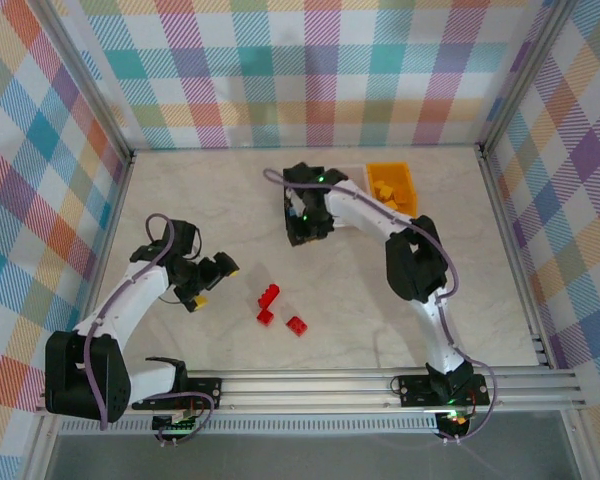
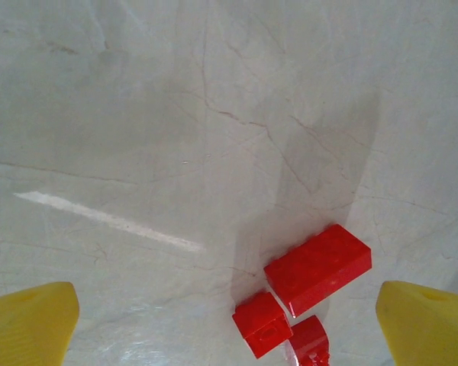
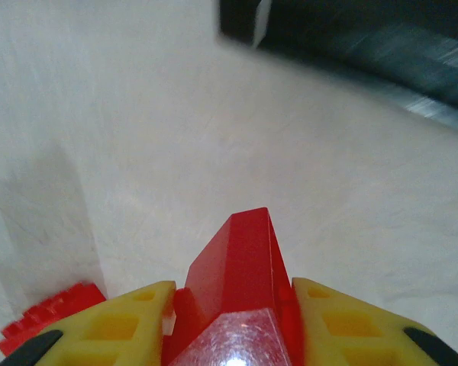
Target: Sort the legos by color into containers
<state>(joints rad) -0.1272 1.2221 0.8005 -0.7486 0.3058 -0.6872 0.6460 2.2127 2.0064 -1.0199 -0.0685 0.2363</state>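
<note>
My right gripper (image 3: 233, 297) clamps a red brick (image 3: 240, 244); the black bin (image 3: 366, 30), blurred, seems to lie ahead at about one o'clock.

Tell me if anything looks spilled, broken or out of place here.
Nothing spilled or broken. Only the red brick pinched in the right gripper sits askew, one edge pointing forward.

Toward the table's far edge, the black bin (image 3: 351, 34) is blurred and cut off at the top, while a red brick (image 2: 311, 345) runs off the bottom.
</note>
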